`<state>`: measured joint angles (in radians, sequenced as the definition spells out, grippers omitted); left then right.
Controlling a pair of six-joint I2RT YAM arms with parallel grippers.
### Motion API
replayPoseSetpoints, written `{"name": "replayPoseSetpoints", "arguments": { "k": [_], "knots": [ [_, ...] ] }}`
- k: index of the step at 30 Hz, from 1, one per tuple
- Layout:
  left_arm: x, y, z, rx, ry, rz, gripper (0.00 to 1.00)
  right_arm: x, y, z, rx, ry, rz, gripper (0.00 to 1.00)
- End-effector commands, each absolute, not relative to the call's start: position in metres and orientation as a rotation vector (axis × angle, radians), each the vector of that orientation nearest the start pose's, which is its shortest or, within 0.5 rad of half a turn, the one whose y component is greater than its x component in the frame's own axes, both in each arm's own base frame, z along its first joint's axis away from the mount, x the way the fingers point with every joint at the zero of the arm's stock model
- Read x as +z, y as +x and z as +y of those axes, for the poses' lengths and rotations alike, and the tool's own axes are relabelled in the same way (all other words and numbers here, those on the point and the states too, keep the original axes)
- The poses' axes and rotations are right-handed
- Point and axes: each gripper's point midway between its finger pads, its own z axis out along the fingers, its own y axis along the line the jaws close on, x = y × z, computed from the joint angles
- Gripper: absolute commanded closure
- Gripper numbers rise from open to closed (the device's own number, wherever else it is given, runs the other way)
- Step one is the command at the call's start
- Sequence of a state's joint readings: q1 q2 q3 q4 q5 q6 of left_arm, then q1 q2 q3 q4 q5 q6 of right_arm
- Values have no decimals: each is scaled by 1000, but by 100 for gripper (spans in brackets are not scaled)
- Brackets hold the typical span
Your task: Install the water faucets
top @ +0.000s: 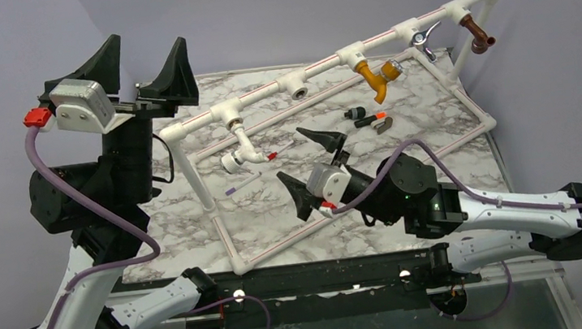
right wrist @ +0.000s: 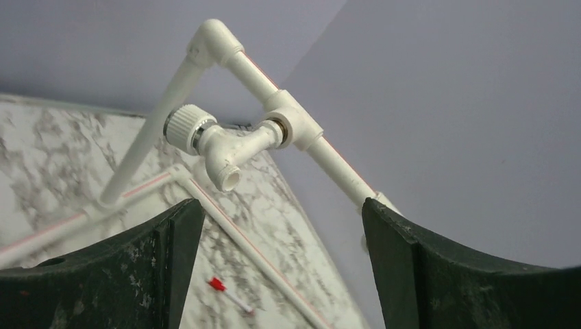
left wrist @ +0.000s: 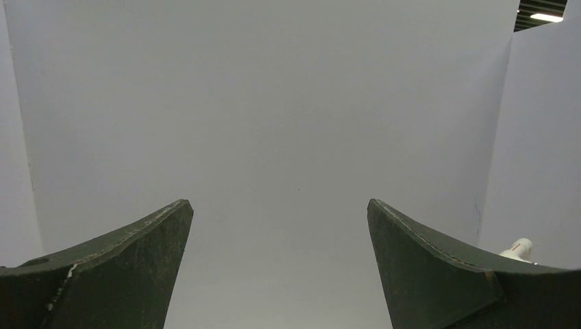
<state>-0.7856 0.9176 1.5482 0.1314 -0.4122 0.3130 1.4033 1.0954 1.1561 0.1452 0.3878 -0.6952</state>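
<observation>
A white water faucet (top: 236, 155) (right wrist: 219, 147) with a ribbed knob hangs from the leftmost tee of the white pipe frame (top: 326, 63). My right gripper (top: 301, 155) (right wrist: 282, 205) stands open just right of it, apart from it, with nothing between its fingers. Further along the rail sit a mustard faucet (top: 379, 76), a chrome-levered one (top: 421, 39) and a brown one (top: 478, 34). One tee socket (top: 299, 92) between the white and mustard faucets is bare. A black-and-orange stick-like thing lies loose on the marble. My left gripper (top: 144, 53) (left wrist: 279, 205) is raised at the far left, open, facing the wall.
The pipe frame's lower rails (top: 357, 198) ring the marble table (top: 195, 215). A red-tipped stick (top: 278, 151) (right wrist: 229, 293) and a purple-tipped stick (top: 239, 186) lie near the white faucet. Grey walls close the back and right sides.
</observation>
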Motion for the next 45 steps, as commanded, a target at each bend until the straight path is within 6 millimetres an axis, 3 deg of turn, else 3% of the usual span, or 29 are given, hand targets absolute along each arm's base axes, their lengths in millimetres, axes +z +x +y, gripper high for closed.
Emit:
{"name": "replayPoseSetpoints", "arguments": {
  "k": [1,6,17,33,45],
  "knots": [
    [653,207,-93,-289,76,872,1,417,145,351,61,-1317,713,10],
    [654,205,-93,-298,78,869,1,401,156,358,-167,-1445,594,11],
    [655,205,-93,-294,80,872,1,408,172,387,-502,-1465,389,13],
    [656,201,-88,-291,73,865,1,413,182,427,-639,-1522,315,24],
    [659,195,-82,-293,64,854,1,385,198,441,-731,-1641,365,40]
  ]
}}
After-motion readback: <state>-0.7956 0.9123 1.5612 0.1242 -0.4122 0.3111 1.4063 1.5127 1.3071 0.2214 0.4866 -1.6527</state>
